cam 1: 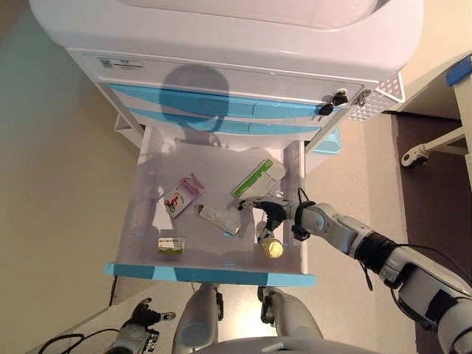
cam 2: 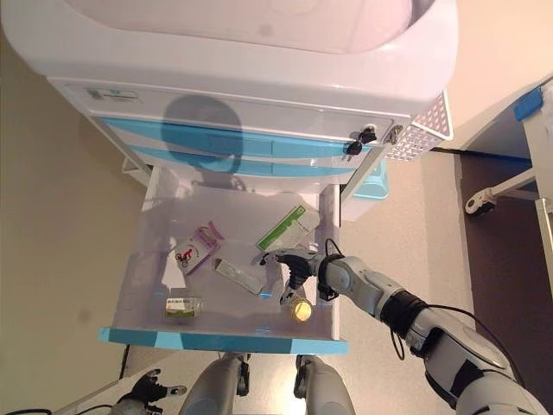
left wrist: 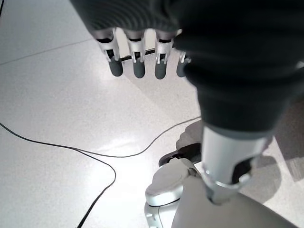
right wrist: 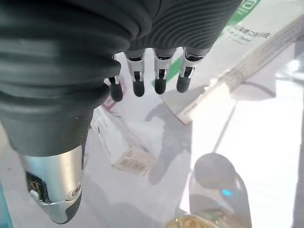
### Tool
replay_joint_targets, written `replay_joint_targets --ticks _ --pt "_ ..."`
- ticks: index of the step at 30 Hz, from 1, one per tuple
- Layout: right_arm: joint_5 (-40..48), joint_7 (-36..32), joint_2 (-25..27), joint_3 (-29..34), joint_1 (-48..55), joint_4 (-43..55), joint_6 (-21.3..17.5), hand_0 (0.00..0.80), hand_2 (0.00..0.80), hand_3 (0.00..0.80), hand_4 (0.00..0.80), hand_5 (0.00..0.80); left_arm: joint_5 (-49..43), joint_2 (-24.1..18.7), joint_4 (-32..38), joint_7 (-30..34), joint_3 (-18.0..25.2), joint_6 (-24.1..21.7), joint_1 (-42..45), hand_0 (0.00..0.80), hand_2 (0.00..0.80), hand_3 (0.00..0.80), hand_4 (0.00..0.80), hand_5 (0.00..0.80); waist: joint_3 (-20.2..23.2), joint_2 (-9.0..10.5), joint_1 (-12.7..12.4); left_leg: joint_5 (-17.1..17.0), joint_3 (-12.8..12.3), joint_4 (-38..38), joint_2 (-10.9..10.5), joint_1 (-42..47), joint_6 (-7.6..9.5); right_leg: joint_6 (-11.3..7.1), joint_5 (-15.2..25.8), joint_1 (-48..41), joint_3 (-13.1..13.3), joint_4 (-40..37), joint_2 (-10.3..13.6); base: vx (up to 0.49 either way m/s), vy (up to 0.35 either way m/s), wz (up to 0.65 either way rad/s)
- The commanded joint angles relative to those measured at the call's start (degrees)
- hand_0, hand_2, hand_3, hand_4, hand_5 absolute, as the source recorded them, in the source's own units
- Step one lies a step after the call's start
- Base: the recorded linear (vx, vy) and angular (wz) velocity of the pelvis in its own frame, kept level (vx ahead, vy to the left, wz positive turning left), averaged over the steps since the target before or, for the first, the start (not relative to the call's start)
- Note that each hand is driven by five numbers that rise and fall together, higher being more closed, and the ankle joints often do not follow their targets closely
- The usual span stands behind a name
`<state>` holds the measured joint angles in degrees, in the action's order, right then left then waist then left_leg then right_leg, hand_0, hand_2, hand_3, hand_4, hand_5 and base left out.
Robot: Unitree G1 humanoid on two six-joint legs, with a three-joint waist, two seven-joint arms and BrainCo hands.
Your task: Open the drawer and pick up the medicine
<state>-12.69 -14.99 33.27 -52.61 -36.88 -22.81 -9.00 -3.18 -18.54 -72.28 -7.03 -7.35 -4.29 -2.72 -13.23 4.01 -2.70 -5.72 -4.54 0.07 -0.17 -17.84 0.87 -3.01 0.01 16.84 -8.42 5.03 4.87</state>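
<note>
The white drawer (cam 1: 147,184) with a blue front edge stands pulled out of the cabinet. In it lie a pink box (cam 1: 182,197), a long white box (cam 1: 219,220), a green and white box (cam 1: 258,178), a small green box (cam 1: 170,245) and a small clear bottle with a yellow cap (cam 1: 271,248). My right hand (cam 1: 265,210) is inside the drawer at its right side, just above the bottle, with its fingers (right wrist: 160,85) straight and holding nothing. The bottle (right wrist: 216,190) shows to the right of the thumb in the right wrist view. My left hand (cam 1: 140,318) hangs low at the lower left, open and empty.
The cabinet (cam 1: 221,44) has two closed blue drawers (cam 1: 214,107) above the open one and a white basket (cam 1: 383,96) on its right side. A wheeled frame (cam 1: 428,151) stands to the right. Cables (left wrist: 71,152) lie on the floor.
</note>
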Motion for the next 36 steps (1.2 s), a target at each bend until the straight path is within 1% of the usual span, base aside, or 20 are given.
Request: replay_joint_targets --ticks 1,4,8,10,11,12,13,14,15,17,18,21,22,26,28,30,34,35,36 --pt "3.1 -2.2 1.3 -1.6 -0.6 5.0 -0.2 0.000 0.000 0.000 0.000 0.000 0.4 -0.4 -0.7 0.5 -0.9 0.1 -0.9 0.000 0.000 0.000 0.000 0.000 0.4 2.39 -0.9 0.3 -0.5 -0.1 -2.0 -0.7 -0.35 -2.75 7.9 3.9 2.0 -1.7 1.5 0.000 0.000 0.00" --pt "4.2 -4.8 3.1 -2.2 -1.0 6.4 0.4 0.000 0.000 0.000 0.000 0.000 0.7 -0.5 -0.4 1.0 -0.8 0.0 -1.1 0.000 0.000 0.000 0.000 0.000 0.3 2.62 -0.7 0.3 -0.5 -0.1 -1.9 -0.8 -0.35 -2.71 7.9 3.9 2.0 -1.6 1.4 0.000 0.000 0.00" --pt "4.3 -5.1 3.9 -2.1 -1.3 7.1 0.7 0.000 0.000 0.000 0.000 0.000 0.9 -0.5 0.0 1.2 -0.8 0.1 -1.3 0.000 0.000 0.000 0.000 0.000 0.2 2.67 -0.6 0.4 -0.6 -0.1 -1.9 -0.8 -0.35 -2.72 7.9 3.9 2.1 -1.6 1.4 0.000 0.000 0.00" --pt "4.9 -2.7 3.1 0.8 -0.2 6.1 1.5 0.000 0.000 0.000 0.000 0.000 1.3 -0.3 0.0 0.9 -0.9 0.2 -1.4 0.000 0.000 0.000 0.000 0.000 0.2 2.64 -0.3 0.4 -0.8 0.0 -1.8 -0.8 -0.30 -2.74 8.0 4.1 2.2 -1.6 1.4 0.000 0.000 0.00" --pt "4.9 -2.7 3.1 0.8 -0.1 6.2 1.5 0.000 0.000 0.000 0.000 0.000 1.3 -0.3 0.0 0.9 -0.9 0.2 -1.4 0.000 0.000 0.000 0.000 0.000 0.2 2.67 -0.3 0.4 -0.8 0.0 -1.8 -0.8 -0.30 -2.74 8.0 4.1 2.3 -1.6 1.4 0.000 0.000 0.00" --pt "5.8 0.0 1.7 4.6 1.7 5.2 2.4 0.000 0.000 0.000 0.000 0.000 1.4 -0.1 -0.1 0.6 -0.8 0.3 -1.5 0.000 0.000 0.000 0.000 0.000 0.2 2.67 0.0 0.3 -0.9 0.0 -1.7 -0.9 -0.21 -2.72 8.1 4.2 2.4 -1.6 1.4 0.000 0.000 0.00" --pt "5.8 0.0 1.6 4.7 1.8 5.2 2.4 0.000 0.000 0.000 0.000 0.000 1.4 -0.2 -0.1 0.6 -0.9 0.3 -1.5 0.000 0.000 0.000 0.000 0.000 0.2 2.72 -0.1 0.3 -0.9 0.0 -1.7 -0.9 -0.21 -2.72 8.1 4.2 2.4 -1.6 1.4 0.000 0.000 0.00" --pt "7.3 1.2 0.7 7.2 3.2 5.3 2.9 0.000 0.000 0.000 0.000 0.000 1.4 -0.2 -0.3 0.3 -0.7 0.5 -1.6 0.000 0.000 0.000 0.000 0.000 0.3 2.69 0.1 0.3 -1.0 0.0 -1.7 -0.9 -0.17 -2.71 8.2 4.3 2.5 -1.6 1.4 0.000 0.000 0.00" --pt "7.3 1.2 0.7 7.3 3.2 5.3 2.9 0.000 0.000 0.000 0.000 0.000 1.4 -0.2 -0.3 0.3 -0.8 0.5 -1.6 0.000 0.000 0.000 0.000 0.000 0.3 2.72 0.0 0.3 -1.0 0.0 -1.7 -0.9 -0.17 -2.71 8.2 4.3 2.6 -1.6 1.4 0.000 0.000 0.00" --pt "11.0 1.3 0.0 9.8 5.0 6.6 3.5 0.000 0.000 0.000 0.000 0.000 1.1 -0.2 -0.1 0.3 -0.8 0.6 -1.4 0.000 0.000 0.000 0.000 0.000 0.4 2.69 0.1 0.4 -1.1 0.0 -1.7 -0.9 -0.12 -2.65 8.2 4.4 2.7 -1.6 1.3 -0.002 -0.001 -0.02" --pt "11.0 1.3 0.0 9.9 5.0 6.7 3.5 0.000 0.000 0.000 0.000 0.000 1.1 -0.2 -0.1 0.3 -0.9 0.6 -1.4 0.000 0.000 0.000 0.000 0.000 0.5 2.69 0.1 0.4 -1.1 0.0 -1.7 -0.9 -0.12 -2.65 8.2 4.4 2.7 -1.6 1.4 0.000 0.000 0.00" --pt "16.1 0.8 0.8 11.5 6.0 9.1 3.8 0.000 0.000 0.000 0.000 0.000 0.9 -0.3 0.1 0.7 -0.8 0.6 -1.0 0.000 0.000 0.000 0.000 0.000 0.7 2.69 0.2 0.4 -1.3 0.0 -1.7 -0.9 -0.10 -2.70 8.3 4.4 2.6 -1.7 1.4 0.000 0.000 0.00" --pt "16.1 0.8 0.8 11.5 6.0 9.1 3.8 0.000 0.000 0.000 0.000 0.000 0.9 -0.3 0.1 0.7 -0.8 0.6 -1.0 0.000 0.000 0.000 0.000 0.000 0.7 2.69 0.2 0.4 -1.3 0.0 -1.7 -0.9 -0.10 -2.70 8.3 4.4 2.6 -1.7 1.4 0.000 0.000 0.00" --pt "20.4 -2.1 4.5 10.4 5.0 13.6 3.5 0.000 0.000 0.000 0.000 0.000 0.7 -0.5 0.7 1.2 -0.8 0.3 -1.1 0.000 0.000 0.000 0.000 0.000 0.7 2.87 0.2 0.4 -1.4 0.0 -1.7 -1.0 -0.16 -2.69 8.4 4.5 2.5 -1.7 1.5 0.000 0.000 0.00" --pt "21.0 -2.6 5.0 10.1 4.8 14.3 3.5 0.000 0.000 0.000 0.000 0.000 0.7 -0.6 0.9 1.3 -0.7 0.2 -1.1 0.000 0.000 0.000 0.000 0.000 0.7 2.90 0.3 0.4 -1.4 0.0 -1.7 -1.0 -0.16 -2.69 8.4 4.6 2.6 -1.7 1.5 0.000 0.000 0.00" --pt "20.5 -4.9 8.2 8.2 4.0 16.5 3.7 0.000 0.000 0.000 0.000 0.000 0.8 -0.7 1.3 1.9 -0.7 0.1 -1.1 0.000 0.000 0.000 0.000 0.000 0.7 3.05 0.3 0.5 -1.4 0.0 -1.7 -1.0 -0.20 -2.69 8.4 4.5 2.6 -1.7 1.4 0.000 0.000 0.00" --pt "19.5 -7.7 11.4 6.6 4.5 19.3 3.8 0.000 0.000 0.000 0.000 0.000 0.7 -0.9 1.5 2.2 -0.5 0.1 -1.4 0.000 0.000 0.000 0.000 0.000 0.6 3.22 0.5 0.5 -1.4 0.1 -1.7 -1.0 -0.27 -2.74 8.4 4.6 2.6 -1.7 1.5 0.000 0.000 0.00" --pt "19.5 -7.7 11.5 6.6 4.5 19.3 3.9 0.000 0.000 0.000 0.000 0.000 0.7 -0.9 1.5 2.2 -0.5 0.1 -1.4 0.000 0.000 0.000 0.000 0.000 0.6 3.19 0.5 0.5 -1.4 0.1 -1.7 -1.1 -0.27 -2.74 8.4 4.6 2.6 -1.7 1.5 0.000 0.000 0.00" --pt "18.1 -9.3 12.9 5.7 4.9 20.6 3.7 0.000 0.000 0.000 0.000 0.000 0.4 -1.0 1.6 2.5 -0.4 0.0 -1.5 0.000 0.000 0.000 0.000 0.000 0.6 3.21 0.7 0.6 -1.4 0.1 -1.7 -1.1 -0.28 -2.73 8.3 4.6 2.7 -1.7 1.4 0.000 0.000 0.00"
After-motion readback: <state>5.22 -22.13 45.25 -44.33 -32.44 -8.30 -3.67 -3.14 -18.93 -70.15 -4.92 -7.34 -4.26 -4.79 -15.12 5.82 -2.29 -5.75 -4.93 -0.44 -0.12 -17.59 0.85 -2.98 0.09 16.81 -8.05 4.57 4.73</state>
